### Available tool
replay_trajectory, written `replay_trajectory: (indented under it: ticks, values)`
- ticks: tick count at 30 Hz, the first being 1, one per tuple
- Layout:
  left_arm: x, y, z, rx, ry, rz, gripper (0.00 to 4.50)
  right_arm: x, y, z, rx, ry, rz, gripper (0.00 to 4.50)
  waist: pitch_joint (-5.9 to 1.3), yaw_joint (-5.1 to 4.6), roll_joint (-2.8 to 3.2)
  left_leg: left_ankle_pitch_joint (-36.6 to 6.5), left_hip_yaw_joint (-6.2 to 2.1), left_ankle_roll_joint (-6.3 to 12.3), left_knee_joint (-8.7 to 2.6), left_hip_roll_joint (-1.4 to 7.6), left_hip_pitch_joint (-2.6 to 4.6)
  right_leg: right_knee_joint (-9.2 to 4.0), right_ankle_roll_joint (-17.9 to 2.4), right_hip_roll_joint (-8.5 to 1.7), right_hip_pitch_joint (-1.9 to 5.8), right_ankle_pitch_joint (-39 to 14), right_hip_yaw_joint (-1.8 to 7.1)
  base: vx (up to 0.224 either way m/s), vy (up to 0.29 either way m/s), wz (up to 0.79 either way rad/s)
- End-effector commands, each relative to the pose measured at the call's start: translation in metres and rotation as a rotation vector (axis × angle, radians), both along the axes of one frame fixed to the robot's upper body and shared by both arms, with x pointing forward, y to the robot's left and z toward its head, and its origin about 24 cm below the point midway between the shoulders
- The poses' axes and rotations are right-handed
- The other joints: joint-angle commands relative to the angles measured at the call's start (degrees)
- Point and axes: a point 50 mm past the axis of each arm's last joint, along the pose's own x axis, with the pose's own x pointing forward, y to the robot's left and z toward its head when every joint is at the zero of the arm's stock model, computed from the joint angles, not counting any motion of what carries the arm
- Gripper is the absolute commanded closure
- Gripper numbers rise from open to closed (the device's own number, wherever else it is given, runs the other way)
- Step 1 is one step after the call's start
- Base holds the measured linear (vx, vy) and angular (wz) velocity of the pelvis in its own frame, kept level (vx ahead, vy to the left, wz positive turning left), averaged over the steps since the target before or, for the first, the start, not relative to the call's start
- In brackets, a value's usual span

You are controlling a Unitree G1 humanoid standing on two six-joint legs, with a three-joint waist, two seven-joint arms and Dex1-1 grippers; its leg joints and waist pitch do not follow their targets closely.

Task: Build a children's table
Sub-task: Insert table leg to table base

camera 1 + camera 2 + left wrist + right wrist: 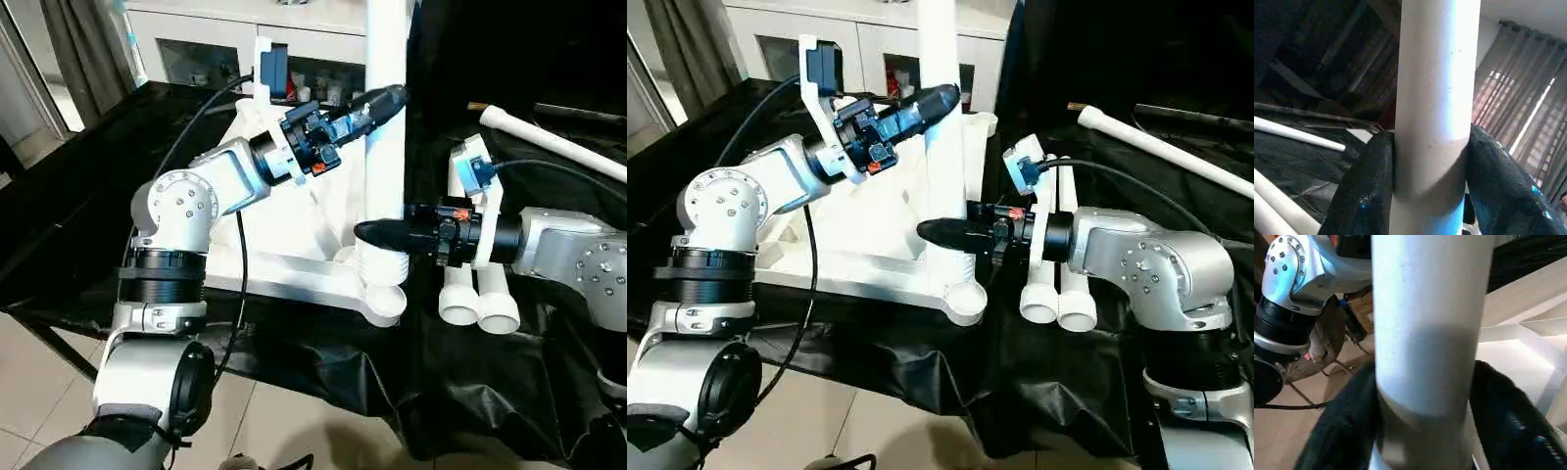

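You see one leg (pixel 386 117) upright in the near corner socket (pixel 384 284) of the overturned tabletop (pixel 284 211), pinched by both the left gripper (pixel 390 98) and right gripper (pixel 377 233), while three legs (pixel 478 294) still lie loose alongside.

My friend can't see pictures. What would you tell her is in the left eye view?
A white table leg stands upright in a corner socket of the upside-down white tabletop, held by two robot grippers: the left gripper high up, the right gripper low down. Three spare legs lie on the black cloth.
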Motion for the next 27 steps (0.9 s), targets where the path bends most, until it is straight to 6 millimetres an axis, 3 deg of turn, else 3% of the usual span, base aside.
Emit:
replay_trajectory:
  ticks: [1,2,3,5,8,12,16,19,20,24,25,27]
  values:
    - [-0.001,-0.005,0.008,-0.006,-0.025,-0.002,2.65,0.005,-0.002,0.001,-0.004,-0.011,-0.051,2.18,-4.59,0.3,-0.61,-0.66,-0.12,1.7,-3.44,0.62,-0.62,-3.86,-6.49,-3.87,4.55,-12.02,3.02,0.0,0.0,0.0]
    - [0.002,-0.005,0.006,-0.003,0.009,0.027,2.09,0.005,-0.002,0.001,-0.004,-0.016,-0.063,2.3,-4.61,0.31,-0.43,-0.66,-0.13,1.6,-3.43,0.57,-0.62,-3.83,-6.59,-3.86,4.58,-11.87,2.99,0.0,0.0,0.0]
    - [0.003,-0.005,0.006,-0.002,0.02,0.036,1.95,0.005,-0.002,0.001,-0.005,-0.017,-0.066,2.31,-4.61,0.27,-0.46,-0.78,-0.11,1.49,-3.39,0.59,-0.62,-3.84,-6.69,-3.84,4.55,-11.72,3.01,0.0,0.0,0.0]
    - [0.006,-0.005,0.004,-0.007,0.052,0.061,1.93,0.006,-0.002,0.0,-0.009,-0.022,-0.078,2.39,-4.59,0.26,-0.54,-1.0,-0.05,1.34,-3.38,0.53,-0.6,-3.97,-6.77,-3.82,4.59,-12.11,2.95,0.0,0.0,0.0]
    - [0.007,-0.012,-0.004,0.138,-0.006,0.182,1.52,0.008,0.0,-0.003,-0.036,-0.043,-0.127,2.55,-4.6,0.26,-0.55,-0.73,-0.26,1.17,-3.53,0.78,-0.54,-3.95,-5.93,-3.84,4.55,-12.05,2.97,0.0,0.0,0.0]
    - [0.007,-0.022,-0.013,0.25,-0.009,0.296,1.45,0.011,0.005,-0.006,-0.067,-0.061,-0.181,2.56,-4.65,0.17,-0.62,-0.41,-0.23,0.89,-3.47,0.77,-0.61,-3.83,-5.82,-3.86,4.63,-11.2,3.05,0.0,0.0,0.0]
    - [0.007,-0.03,-0.01,0.183,0.073,0.395,1.62,0.013,0.012,-0.008,-0.086,-0.066,-0.21,2.57,-4.59,0.04,-0.77,-0.56,-0.09,1.43,-3.32,0.6,-0.74,-3.91,-6.76,-3.8,4.75,-10.72,3.05,0.0,0.0,0.0]
    - [0.015,-0.026,-0.011,0.171,0.117,0.504,1.8,0.014,0.012,-0.008,-0.091,-0.072,-0.221,2.57,-4.6,0.04,-0.95,-0.69,-0.12,1.82,-3.35,0.44,-0.81,-4.12,-5.66,-3.7,4.79,-12.23,2.99,0.0,0.0,0.0]
    - [0.017,-0.023,-0.011,0.163,0.131,0.538,1.83,0.015,0.012,-0.008,-0.093,-0.074,-0.224,2.57,-4.57,-0.06,-1.3,-0.61,-0.05,2.04,-3.32,0.37,-0.82,-4.25,-5.08,-3.66,4.78,-12.78,2.99,0.0,0.0,0.0]
    - [0.019,-0.018,-0.013,0.151,0.151,0.584,2.22,0.015,0.012,-0.008,-0.101,-0.078,-0.227,2.57,-4.59,-0.09,-1.14,-0.43,-0.1,2.43,-3.32,0.39,-0.74,-4.34,-3.9,-3.59,4.55,-13.93,2.91,0.0,0.0,0.0]
    - [0.018,-0.018,-0.013,0.152,0.148,0.588,2.25,0.015,0.013,-0.008,-0.105,-0.081,-0.228,2.57,-4.59,-0.13,-1.5,-0.22,-0.04,2.58,-3.33,0.38,-0.73,-4.32,-3.78,-3.59,4.53,-13.92,2.91,0.0,0.0,0.0]
    - [0.016,-0.018,-0.013,0.147,0.146,0.585,2.51,0.015,0.014,-0.008,-0.117,-0.093,-0.227,2.57,-4.61,-0.09,-1.24,0.24,-0.11,2.67,-3.31,0.52,-0.73,-4.22,-4.01,-3.64,4.38,-13.4,2.94,0.0,0.0,0.0]
